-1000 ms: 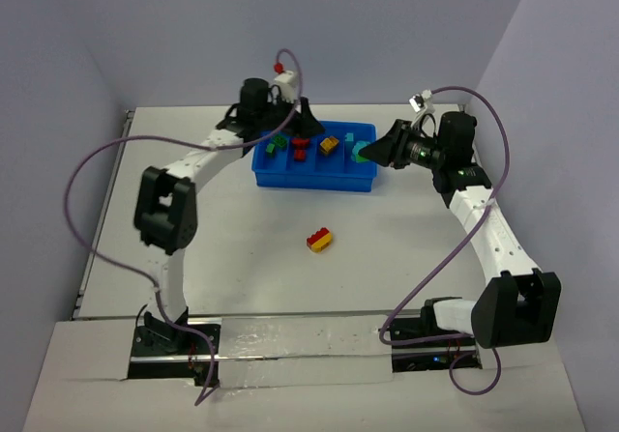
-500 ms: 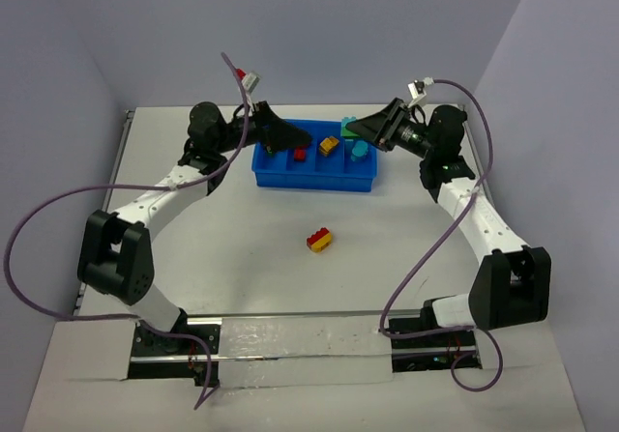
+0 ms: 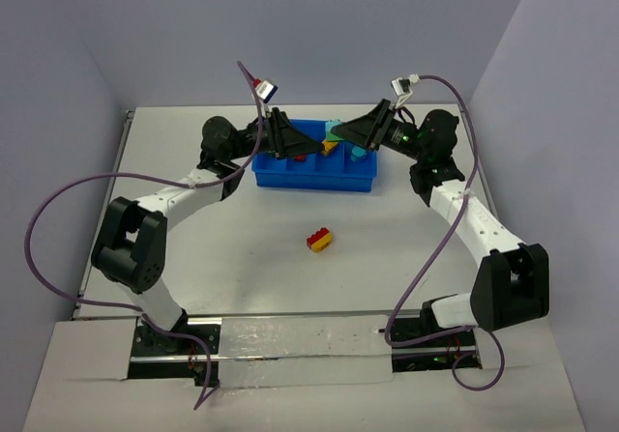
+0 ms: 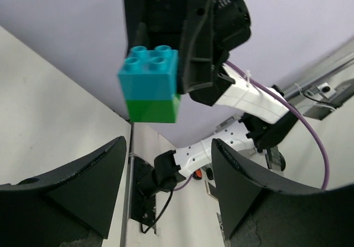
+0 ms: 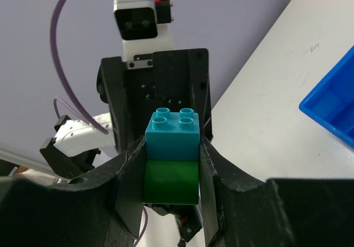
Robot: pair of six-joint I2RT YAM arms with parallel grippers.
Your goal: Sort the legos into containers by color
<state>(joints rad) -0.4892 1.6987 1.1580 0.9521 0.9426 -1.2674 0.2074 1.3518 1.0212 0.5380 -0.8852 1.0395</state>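
My right gripper (image 5: 172, 164) is shut on a teal-on-green lego pair (image 5: 172, 153) and holds it in the air above the blue tray (image 3: 314, 182). The pair also shows in the left wrist view (image 4: 149, 84), clamped between the right gripper's black fingers (image 4: 199, 48). My left gripper (image 4: 168, 172) is open and empty, pointing at the pair from a short gap away. In the top view the two grippers face each other tip to tip, left (image 3: 311, 145) and right (image 3: 340, 134). A red-and-yellow lego pair (image 3: 319, 240) lies on the table.
Inside the tray I see a red lego (image 3: 300, 157), a yellow one (image 3: 332, 146) and a teal one; the left compartment is hidden by the left gripper. A corner of the tray shows in the right wrist view (image 5: 333, 100). Purple cables loop beside both arms.
My left gripper has risen and turned to face right. My right gripper has lifted the teal-and-green pair and moved left over the tray to meet it.
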